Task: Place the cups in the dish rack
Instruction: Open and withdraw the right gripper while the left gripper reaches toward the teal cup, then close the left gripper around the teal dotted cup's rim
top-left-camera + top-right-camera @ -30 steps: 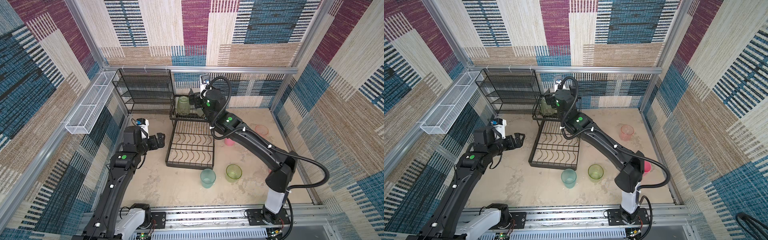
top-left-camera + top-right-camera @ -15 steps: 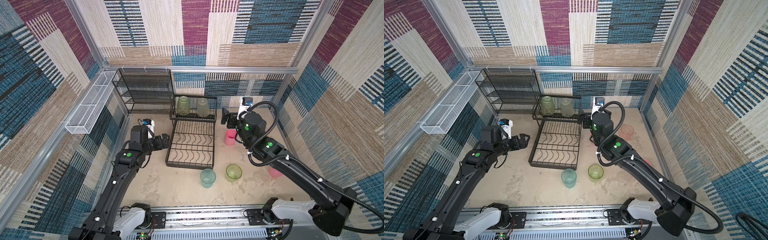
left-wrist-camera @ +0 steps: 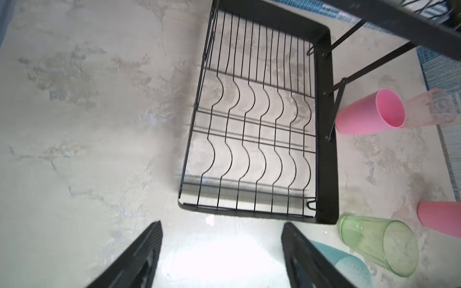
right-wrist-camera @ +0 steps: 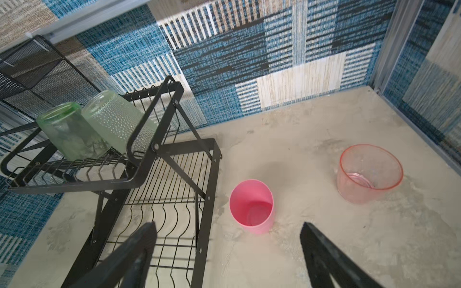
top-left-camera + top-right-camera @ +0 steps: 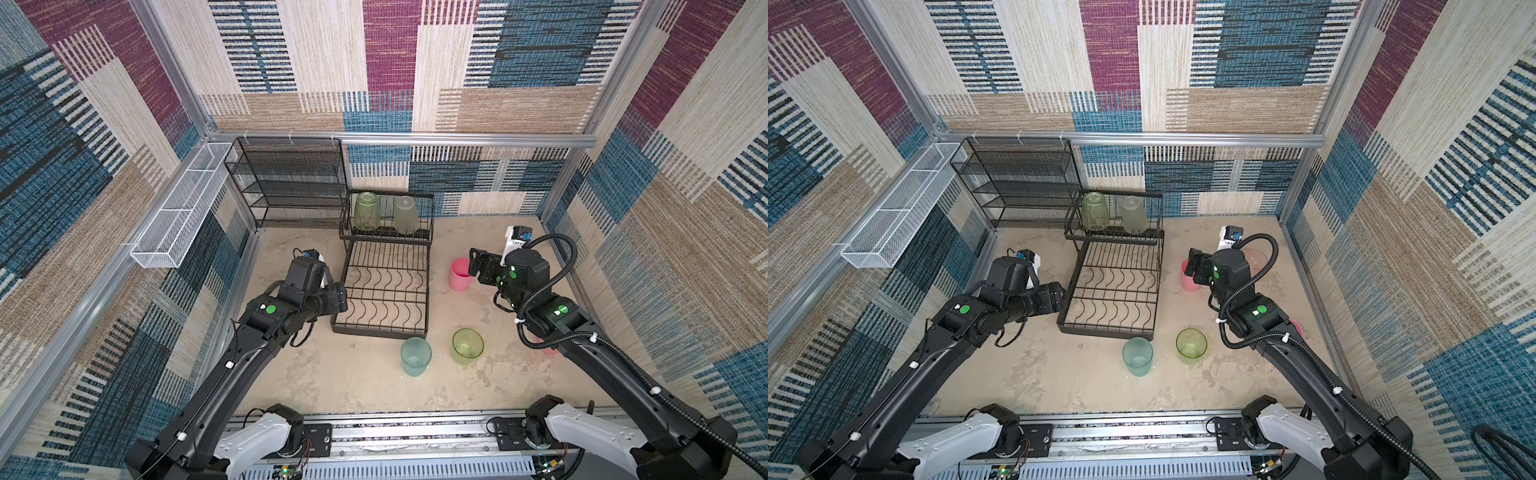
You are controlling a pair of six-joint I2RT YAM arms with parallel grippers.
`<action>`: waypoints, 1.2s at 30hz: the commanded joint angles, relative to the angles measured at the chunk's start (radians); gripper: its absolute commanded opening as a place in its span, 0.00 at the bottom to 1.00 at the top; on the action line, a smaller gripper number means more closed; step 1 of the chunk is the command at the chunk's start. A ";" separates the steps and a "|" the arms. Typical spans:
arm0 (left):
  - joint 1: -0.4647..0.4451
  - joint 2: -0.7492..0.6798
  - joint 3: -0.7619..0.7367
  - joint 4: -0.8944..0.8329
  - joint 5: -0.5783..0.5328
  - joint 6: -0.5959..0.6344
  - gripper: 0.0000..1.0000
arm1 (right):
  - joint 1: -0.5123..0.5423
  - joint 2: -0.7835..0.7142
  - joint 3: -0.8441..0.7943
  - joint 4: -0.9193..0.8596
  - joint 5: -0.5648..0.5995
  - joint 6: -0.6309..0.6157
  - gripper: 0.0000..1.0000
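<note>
The right tool (image 4: 227, 225) hangs with its jaws wide apart and empty, well above and short of the opaque pink cup (image 4: 251, 207). This cup stands upright on the bench (image 5: 332, 374), just beside the right edge of the dish rack (image 5: 378, 331). I judge that the step in hand is for the left tool to go to the teal cup and grasp it.

To do it well, the tool should go lower and centre itself on the cup. It should close gently, because the light plastic can tip against the rack's front edge. After the lift, the cup is best turned mouth down, like the ribbed green cup (image 5: 366, 211) and the frosted green cup (image 5: 406, 215) on the raised shelf (image 5: 386, 239).

The left tool (image 3: 222, 224) is also open and empty, beside the rack's left edge. The teal cup (image 5: 415, 356) and the green cup (image 5: 467, 346) wait in front of the rack.
</note>
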 commanded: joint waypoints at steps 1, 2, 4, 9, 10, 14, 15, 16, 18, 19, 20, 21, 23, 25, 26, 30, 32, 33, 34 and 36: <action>-0.008 0.011 -0.016 -0.078 0.123 -0.166 0.72 | -0.009 -0.002 -0.024 -0.021 -0.084 0.050 0.92; -0.014 0.017 -0.026 -0.078 0.153 -0.199 0.70 | -0.012 -0.007 -0.040 -0.014 -0.091 0.057 0.92; -0.033 0.034 -0.042 -0.078 0.197 -0.253 0.69 | -0.019 -0.008 -0.065 -0.002 -0.112 0.064 0.92; -0.122 0.066 -0.068 -0.086 0.225 -0.395 0.67 | -0.025 -0.001 -0.099 0.005 -0.119 0.064 0.91; -0.148 0.070 -0.068 -0.086 0.217 -0.424 0.67 | -0.028 0.003 -0.104 0.007 -0.127 0.064 0.91; -0.234 0.127 -0.042 -0.114 0.175 -0.506 0.66 | -0.038 0.029 -0.134 0.042 -0.171 0.064 0.91; -0.250 0.155 -0.026 -0.134 0.172 -0.523 0.66 | -0.044 0.041 -0.142 0.057 -0.193 0.068 0.91; -0.268 0.183 -0.005 -0.153 0.172 -0.534 0.65 | -0.048 0.050 -0.151 0.071 -0.217 0.073 0.90; -0.312 0.234 0.038 -0.189 0.160 -0.562 0.63 | -0.055 0.061 -0.169 0.106 -0.263 0.084 0.90; -0.346 0.255 0.056 -0.195 0.142 -0.582 0.62 | -0.056 0.064 -0.177 0.123 -0.280 0.090 0.90; -0.381 0.272 0.071 -0.195 0.122 -0.604 0.62 | -0.057 0.066 -0.184 0.136 -0.292 0.096 0.90; -0.410 0.288 0.082 -0.194 0.108 -0.625 0.62 | -0.058 0.066 -0.190 0.142 -0.295 0.101 0.90; -0.461 0.336 0.114 -0.197 0.097 -0.652 0.57 | -0.060 0.064 -0.203 0.152 -0.297 0.107 0.90; -0.497 0.385 0.137 -0.198 0.106 -0.677 0.56 | -0.061 0.054 -0.217 0.159 -0.288 0.107 0.91; -0.517 0.406 0.148 -0.198 0.104 -0.685 0.56 | -0.063 0.050 -0.225 0.163 -0.285 0.106 0.91; -0.581 0.495 0.194 -0.207 0.107 -0.715 0.55 | -0.071 0.032 -0.257 0.195 -0.298 0.096 0.91; -0.608 0.523 0.216 -0.212 0.104 -0.731 0.49 | -0.074 0.026 -0.265 0.207 -0.324 0.096 0.91; -0.620 0.529 0.222 -0.214 0.099 -0.738 0.47 | -0.073 0.022 -0.274 0.214 -0.335 0.095 0.91; -0.629 0.534 0.225 -0.214 0.091 -0.749 0.47 | -0.073 0.019 -0.281 0.224 -0.343 0.091 0.91; -0.641 0.540 0.217 -0.214 0.083 -0.768 0.46 | -0.074 0.017 -0.288 0.232 -0.352 0.087 0.92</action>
